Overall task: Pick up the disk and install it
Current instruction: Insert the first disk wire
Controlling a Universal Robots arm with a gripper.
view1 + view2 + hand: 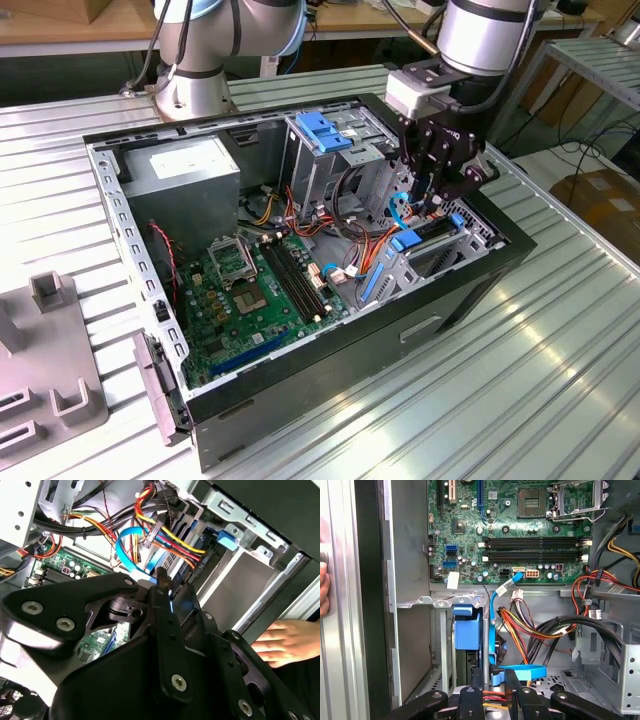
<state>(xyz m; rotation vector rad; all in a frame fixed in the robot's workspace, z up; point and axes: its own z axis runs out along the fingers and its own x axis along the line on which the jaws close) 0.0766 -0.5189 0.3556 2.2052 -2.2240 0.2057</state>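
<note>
The disk [432,228] stands on edge in the drive bay at the open computer case's end on the exterior view's right. Its blue carrier frame [467,632] runs along its edges, and one blue end [226,538] shows by the bay's metal rail. My gripper [425,200] hangs beside the disk, at its cable side, fingers drawn together to a narrow tip [161,577]. I cannot tell whether the tip touches the disk. In the first wrist view the gripper [493,680] sits beside the blue frame, with a thin blue cable [492,620] running past it.
Red, yellow and orange wire bundles [350,250] crowd the space beside the bay. The green motherboard [250,290] fills the case floor, and a tall metal cage with a wide blue tab [325,130] stands behind. A person's hand [282,640] rests at the table's edge, away from the case.
</note>
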